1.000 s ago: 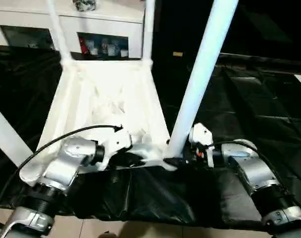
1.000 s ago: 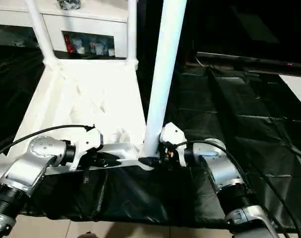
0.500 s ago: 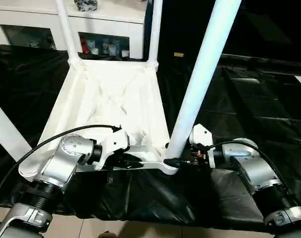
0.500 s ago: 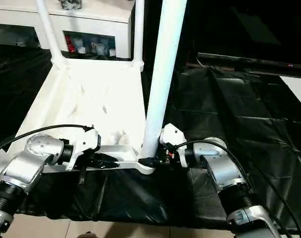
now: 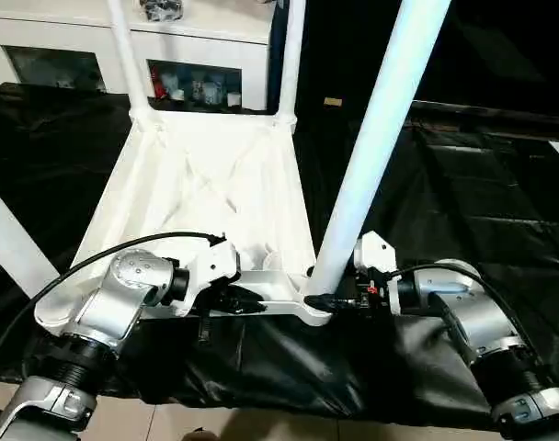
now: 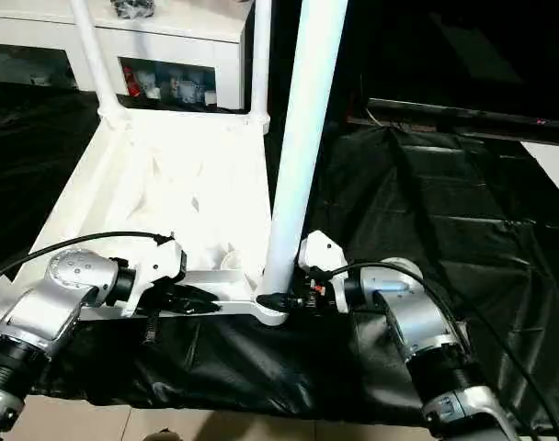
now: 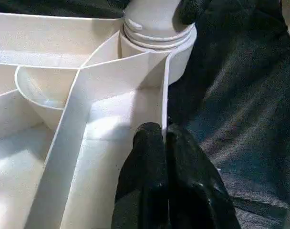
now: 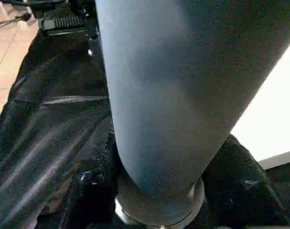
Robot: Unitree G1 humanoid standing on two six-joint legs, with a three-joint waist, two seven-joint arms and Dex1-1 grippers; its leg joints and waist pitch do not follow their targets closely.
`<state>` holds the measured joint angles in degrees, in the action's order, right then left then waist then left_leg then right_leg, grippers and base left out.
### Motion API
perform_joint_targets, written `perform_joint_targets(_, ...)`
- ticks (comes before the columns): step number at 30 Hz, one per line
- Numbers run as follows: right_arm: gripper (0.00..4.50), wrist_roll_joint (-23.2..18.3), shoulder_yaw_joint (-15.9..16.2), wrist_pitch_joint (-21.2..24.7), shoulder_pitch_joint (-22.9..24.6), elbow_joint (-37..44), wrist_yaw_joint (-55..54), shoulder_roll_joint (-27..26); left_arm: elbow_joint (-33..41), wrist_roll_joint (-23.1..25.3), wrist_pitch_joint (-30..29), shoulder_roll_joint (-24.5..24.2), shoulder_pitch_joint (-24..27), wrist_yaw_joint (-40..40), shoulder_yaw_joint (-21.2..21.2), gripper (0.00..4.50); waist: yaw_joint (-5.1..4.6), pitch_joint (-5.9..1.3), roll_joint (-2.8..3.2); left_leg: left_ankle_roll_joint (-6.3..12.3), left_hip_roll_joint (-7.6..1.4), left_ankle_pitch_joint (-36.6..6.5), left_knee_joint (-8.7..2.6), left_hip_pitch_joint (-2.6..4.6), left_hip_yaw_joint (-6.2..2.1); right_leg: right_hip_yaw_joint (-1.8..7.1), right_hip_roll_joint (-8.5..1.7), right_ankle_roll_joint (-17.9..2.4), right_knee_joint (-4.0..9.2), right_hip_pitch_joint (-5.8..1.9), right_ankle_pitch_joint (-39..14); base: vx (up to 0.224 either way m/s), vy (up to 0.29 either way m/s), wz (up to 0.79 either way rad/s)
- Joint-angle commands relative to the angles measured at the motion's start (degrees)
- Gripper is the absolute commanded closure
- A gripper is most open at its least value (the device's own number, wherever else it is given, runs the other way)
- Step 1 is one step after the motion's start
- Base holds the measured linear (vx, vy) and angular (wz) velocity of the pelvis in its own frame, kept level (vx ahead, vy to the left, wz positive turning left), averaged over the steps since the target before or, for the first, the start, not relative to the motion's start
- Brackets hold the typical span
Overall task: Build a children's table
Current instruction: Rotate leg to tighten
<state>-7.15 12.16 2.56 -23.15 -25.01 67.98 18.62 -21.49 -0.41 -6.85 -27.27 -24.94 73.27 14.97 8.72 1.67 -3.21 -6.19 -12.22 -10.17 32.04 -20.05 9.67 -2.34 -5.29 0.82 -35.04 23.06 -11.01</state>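
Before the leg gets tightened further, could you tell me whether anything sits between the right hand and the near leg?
Nothing visible does: the right hand already has its black fingers on either side of the near leg, just above the corner socket.

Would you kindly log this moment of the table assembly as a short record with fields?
Workpiece: white plastic table top, ribbed underside up, on black-draped work surface
Legs standing in sockets: two far legs, two near legs
Left gripper: shut on the top's near edge wall
Right gripper: fingers either side of the near-right leg's base
Background: white cabinet
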Motion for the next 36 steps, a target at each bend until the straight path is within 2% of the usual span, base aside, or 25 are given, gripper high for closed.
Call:
perform_joint_targets(1, 2.49, 1.81, 3.22, 2.02, 1.93, -3.55, -3.47, -3.00, -0.61, -0.22, -0.38, 1.71, -2.23, -7.30, -2.78, 4.50, -0.36, -2.14, 0.22, 0.62, -0.57, -16.11, -4.14, -0.11, 0.34, 1.52, -2.13, -10.22, 4.28, -2.26, -14.51, 0.000, 0.000, 0.00)
perform_joint_targets(2, 2.49, 2.99, 1.39, 2.27, 1.00, -6.64, -11.66, -6.19, -0.77, 0.41, -1.98, 4.23, -2.76, -11.87, -3.43, 4.50, -0.56, -2.09, 0.10, -0.39, -0.58, -17.86, -4.27, 0.16, 0.27, 1.54, -2.28, -9.24, 4.61, -2.01, -18.35, 0.000, 0.000, 0.00)
perform_joint_targets(4, 2.49, 3.36, 0.11, 2.61, 0.54, -8.54, -17.42, -8.86, -0.37, 0.84, -3.19, 6.78, -2.86, -14.91, -3.27, 4.50, -1.07, -1.94, 0.06, -1.32, -0.60, -19.29, -4.53, 0.03, -0.02, 1.50, -2.45, -7.89, 4.91, -2.07, -22.28, -0.026, 0.002, -0.04)
perform_joint_targets(5, 2.50, 3.39, -0.20, 2.70, 0.46, -8.93, -18.86, -9.59, -0.14, 0.91, -3.57, 7.51, -2.81, -15.51, -3.10, 4.50, -1.39, -1.98, 0.04, -1.99, -0.54, -20.08, -4.65, -0.07, -0.23, 1.37, -2.54, -6.58, 5.16, -2.13, -25.20, -0.052, 0.004, -0.08)
perform_joint_targets(6, 2.50, 3.42, -0.63, 3.10, 0.31, -9.38, -20.77, -10.55, 0.10, 1.05, -3.96, 8.47, -2.75, -16.40, -2.85, 4.50, -1.50, -1.99, 0.02, -2.00, -0.47, -20.61, -4.62, 0.04, -0.31, 1.31, -2.58, -6.06, 5.34, -2.03, -26.38, 0.000, 0.000, 0.00)
perform_joint_targets(7, 2.50, 3.96, -1.33, 4.35, -0.21, -10.49, -26.85, -13.83, 0.88, 1.82, -5.65, 12.29, -2.62, -19.76, -1.68, 4.50, -1.75, -1.96, 0.04, -1.60, -0.44, -21.34, -4.55, 0.16, -0.30, 1.42, -2.58, -5.49, 5.64, -1.75, -27.51, 0.000, 0.000, 0.00)
perform_joint_targets(8, 2.50, 4.12, -1.51, 4.71, -0.35, -10.77, -28.53, -14.74, 1.12, 2.07, -6.08, 13.31, -2.58, -20.61, -1.31, 4.50, -1.98, -1.86, 0.06, -1.63, -0.52, -21.71, -4.56, 0.29, -0.24, 1.53, -2.54, -5.48, 5.80, -1.45, -27.73, 0.000, 0.000, 0.00)
perform_joint_targets(9, 2.50, 4.24, -1.60, 4.90, -0.41, -10.91, -29.51, -15.31, 1.27, 2.20, -6.31, 13.86, -2.53, -21.06, -1.08, 4.50, -2.22, -1.79, -0.05, -1.30, -0.24, -22.58, -4.51, 0.24, -0.44, 1.37, -2.55, -4.57, 6.09, -1.48, -30.69, 0.000, 0.000, 0.00)
perform_joint_targets(12, 2.50, 3.95, -2.76, 6.22, -1.20, -11.80, -34.53, -18.93, 2.33, 2.33, -7.94, 17.47, -2.29, -23.55, -0.01, 4.50, -2.34, -1.84, 0.11, -0.63, -0.26, -22.61, -4.48, 0.27, -0.33, 1.54, -2.45, -3.89, 6.41, -1.09, -30.86, 0.000, 0.000, 0.00)
perform_joint_targets(13, 2.50, 4.33, -2.52, 5.15, -1.58, -11.75, -35.66, -20.67, 3.26, 2.50, -8.26, 19.04, -1.89, -23.84, 1.25, 4.50, -2.30, -1.92, 0.38, -0.67, -0.22, -22.90, -4.48, 0.31, -0.44, 1.49, -2.52, -3.87, 6.41, -1.09, -31.15, 0.000, 0.000, 0.00)
perform_joint_targets(14, 2.50, 4.40, -2.41, 4.45, -1.68, -11.75, -35.60, -21.13, 3.56, 2.54, -8.31, 19.39, -1.74, -23.72, 1.67, 4.50, -2.41, -1.94, 0.29, -0.69, -0.31, -22.69, -4.58, 0.07, -0.47, 1.48, -2.49, -3.81, 6.36, -1.17, -30.45, 0.000, 0.000, 0.00)
perform_joint_targets(15, 1.95, 4.49, -2.17, 3.09, -1.81, -11.76, -35.26, -21.76, 4.01, 2.67, -8.28, 19.80, -1.51, -23.40, 2.35, 4.50, -2.38, -1.97, 0.30, -0.52, -0.32, -22.79, -4.60, 0.08, -0.45, 1.46, -2.45, -3.87, 6.35, -1.15, -29.74, 0.000, 0.000, 0.00)
perform_joint_targets(19, 1.71, 2.41, -3.50, 4.23, -1.32, -10.68, -33.75, -20.80, 4.49, 2.71, -6.39, 18.02, -1.09, -21.73, 2.43, 4.50, -2.27, -2.08, 0.39, 0.24, -0.28, -21.93, -4.63, -0.03, -0.32, 1.56, -2.26, -4.33, 6.13, -1.23, -26.76, 0.000, 0.000, 0.00)
perform_joint_targets(22, 1.31, 1.32, -4.14, 4.39, -0.63, -9.18, -29.67, -17.45, 5.61, 1.98, -5.50, 15.11, -0.36, -18.89, 1.03, 4.50, -2.17, -2.31, 0.45, 0.75, -0.41, -19.41, -4.57, -0.34, -0.13, 1.65, -2.10, -5.59, 5.59, -1.61, -21.13, 0.000, 0.000, 0.00)
perform_joint_targets(24, 1.20, 1.12, -4.48, 4.47, -0.45, -8.74, -27.83, -16.06, 5.90, 1.70, -5.57, 13.87, -0.17, -17.81, 0.56, 4.50, -2.09, -2.32, 0.69, 0.86, -0.42, -18.53, -4.47, -0.29, -0.02, 1.72, -2.06, -6.42, 5.38, -1.61, -19.04, 0.000, 0.000, 0.00)
perform_joint_targets(25, 1.20, 1.05, -4.60, 4.58, -0.38, -8.56, -27.17, -15.56, 5.98, 1.64, -5.48, 13.40, -0.10, -17.41, 0.41, 4.50, -2.04, -2.40, 0.54, 1.15, -0.43, -17.70, -4.36, -0.32, 0.09, 1.71, -2.02, -7.14, 5.19, -1.77, -17.29, 0.000, 0.000, 0.00)
perform_joint_targets(28, 0.85, 1.38, -3.77, 4.24, 0.15, -7.48, -22.21, -12.59, 6.33, 1.10, -5.34, 11.70, 0.06, -15.77, -0.65, 4.50, -1.74, -2.57, 0.69, 1.81, -0.43, -14.77, -4.11, -0.30, 0.25, 1.67, -1.97, -8.71, 4.73, -2.05, -12.82, 0.000, 0.000, 0.00)
perform_joint_targets(30, 0.77, 1.09, -2.53, 4.18, 0.63, -6.21, -17.85, -10.02, 6.37, 0.46, -5.13, 10.18, 0.03, -13.83, -1.26, 4.50, -1.59, -2.52, 0.78, 2.04, -0.46, -13.37, -4.06, -0.39, 0.29, 1.55, -1.80, -9.61, 4.40, -2.28, -9.89, 0.000, 0.000, 0.00)
perform_joint_targets(36, 0.27, 1.51, -0.04, 3.80, 1.34, -3.51, -9.60, -5.46, 6.60, -0.82, -4.79, 6.87, 0.04, -9.04, -1.67, 4.50, -1.14, -2.55, 0.80, 2.47, -0.53, -12.70, -3.89, -0.17, 0.42, 1.57, -1.78, -11.02, 3.96, -2.38, -6.53, 0.000, 0.000, 0.00)
